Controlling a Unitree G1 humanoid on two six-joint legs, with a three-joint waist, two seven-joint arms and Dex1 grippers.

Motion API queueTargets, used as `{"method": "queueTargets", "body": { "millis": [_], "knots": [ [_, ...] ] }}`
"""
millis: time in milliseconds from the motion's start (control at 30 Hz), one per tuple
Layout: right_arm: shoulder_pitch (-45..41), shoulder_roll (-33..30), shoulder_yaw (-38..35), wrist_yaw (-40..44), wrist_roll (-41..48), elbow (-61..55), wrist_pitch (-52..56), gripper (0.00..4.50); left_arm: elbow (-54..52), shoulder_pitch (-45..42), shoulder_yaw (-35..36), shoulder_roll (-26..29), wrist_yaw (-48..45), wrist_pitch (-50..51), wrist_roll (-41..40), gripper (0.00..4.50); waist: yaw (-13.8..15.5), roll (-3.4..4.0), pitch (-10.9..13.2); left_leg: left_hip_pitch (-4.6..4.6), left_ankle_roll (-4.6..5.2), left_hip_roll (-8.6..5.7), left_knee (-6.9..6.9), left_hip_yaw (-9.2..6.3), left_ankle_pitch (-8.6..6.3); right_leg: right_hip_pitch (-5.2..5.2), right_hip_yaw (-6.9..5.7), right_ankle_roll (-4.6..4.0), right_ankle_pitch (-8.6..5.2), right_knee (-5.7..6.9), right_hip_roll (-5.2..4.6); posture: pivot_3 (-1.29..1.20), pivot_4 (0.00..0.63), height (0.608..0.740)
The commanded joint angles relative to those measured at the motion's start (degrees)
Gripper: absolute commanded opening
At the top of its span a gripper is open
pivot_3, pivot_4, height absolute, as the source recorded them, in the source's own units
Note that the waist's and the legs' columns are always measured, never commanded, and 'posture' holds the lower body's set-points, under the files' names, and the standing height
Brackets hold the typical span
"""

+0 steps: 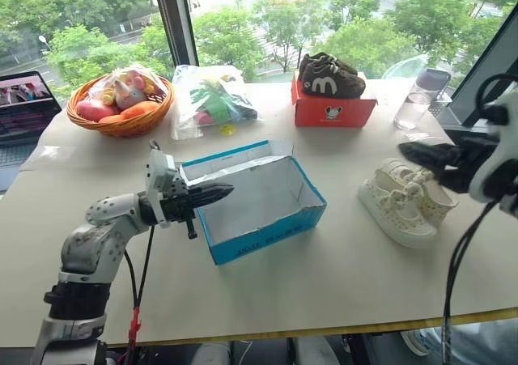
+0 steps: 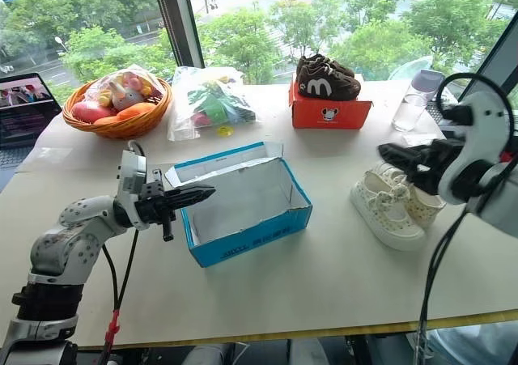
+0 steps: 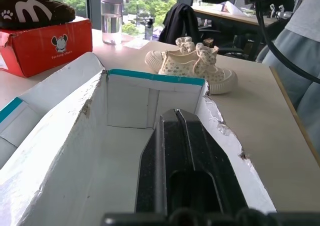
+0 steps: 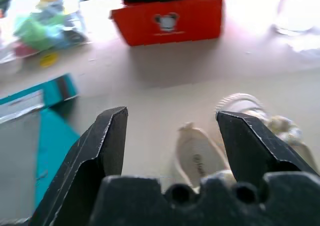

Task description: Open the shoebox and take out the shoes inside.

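Left hand [image 1: 220, 192]: fingers pressed together, holding nothing, tip poised over the near-left rim of the shoebox [image 1: 267, 234] and pointing across its open mouth. Right hand [image 1: 414, 156]: fingers spread wide, empty, hanging just above the shoes [image 1: 405, 203] without a grip on them.

Shoebox: bright blue outside, white inside, standing open at the middle of the desk [image 1: 324, 284], lid flap folded back toward the window side. Interior appears bare.

Shoes: cream pair with bows, side by side on the desk toward its right edge, well apart from the shoebox.

Step in hand, by judgement: box opened and shoes about to be picked up, likely to go into it; task looks not yet at its end, the right hand seemingly closing in on the pair. Next move: lower the right hand and take hold of the shoes without catching the box's torn rim.

Other items, window edge of the desk: wicker basket [image 1: 121, 106] of soft toys near the left corner; clear bag [image 1: 210, 99] of coloured toys beside it; red-orange box [image 1: 332, 108] carrying dark brown shoes [image 1: 330, 78]; clear bottle [image 1: 419, 98] toward the right corner. Laptop [image 1: 24, 106] at the left edge.

Surface: pale, smooth desk, yellow strip along the near edge. Room: large windows, green trees and a road outside, daylight.
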Motion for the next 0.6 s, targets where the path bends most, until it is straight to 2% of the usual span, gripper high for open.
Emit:
{"method": "queueTargets", "body": {
  "millis": [33, 167, 367, 600],
  "knots": [
    [0.8, 4.1, 4.5, 0.0, -12.6, 3.6, -9.5, 3.41, 1.3, 2.5, 5.9, -5.7, 13.3, -6.7, 5.1, 0.0, 0.0, -0.03, 0.0, 0.01, 0.0, 0.0, 0.0, 0.01, 0.0, 0.02, 0.0, 0.0, 0.0, 0.0, 0.01, 0.0, 0.15, 0.74],
    [-0.2, 7.9, 8.6, -0.5, -24.0, 11.5, -17.2, 3.41, 3.0, 5.8, 5.8, -13.6, 22.2, -11.3, 9.4, 0.0, 0.8, -0.07, 0.0, 0.03, -0.02, -0.06, 0.04, 0.06, 0.0, 0.06, 0.09, 0.04, 0.04, 0.0, -0.04, 0.0, 0.15, 0.74],
    [-4.4, 14.5, 8.3, -1.8, -30.9, 20.5, -23.6, 3.41, 8.0, 6.8, 5.7, -19.5, 31.2, -16.8, 14.2, 0.0, 1.2, -0.16, -0.1, 0.07, -0.05, -0.04, 0.1, 0.08, 0.03, 0.12, 0.09, 0.06, 0.11, 0.0, -0.01, 0.0, 0.15, 0.74],
    [-4.9, 18.2, 8.0, -0.4, -35.2, 24.3, -27.2, 3.41, 11.6, 6.0, 3.3, -19.1, 32.2, -20.3, 17.0, 0.0, 1.2, -0.21, -0.1, 0.29, -0.05, -0.06, 0.09, 0.11, 0.02, 0.42, 0.11, 0.1, 0.13, -0.08, -0.03, 0.0, 0.15, 0.74]
  ]
}}
